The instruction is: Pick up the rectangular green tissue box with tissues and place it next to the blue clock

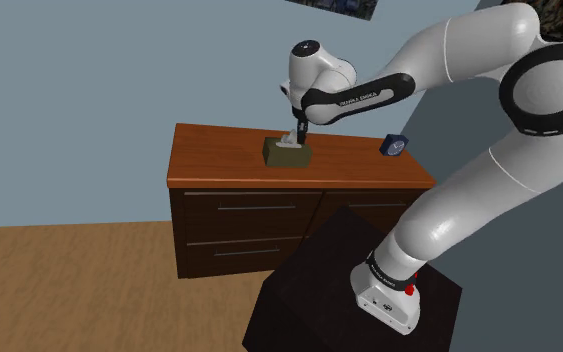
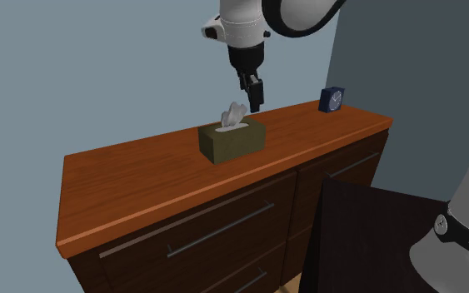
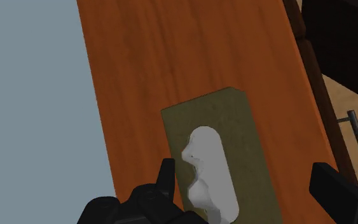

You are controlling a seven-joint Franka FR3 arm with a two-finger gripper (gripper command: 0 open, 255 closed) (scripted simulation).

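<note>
An olive-green tissue box sits near the middle of the wooden dresser top, with a white tissue sticking up from its slot. My gripper hangs just above the box's end nearer the clock, open, its fingers apart on either side of the box and not touching it. The small blue clock stands upright at the dresser's far corner, toward the shoulder view's right.
The dresser has drawers with metal bar handles and backs onto a grey-blue wall. My dark stand is close in front of it. Wooden floor lies on the shoulder view's left.
</note>
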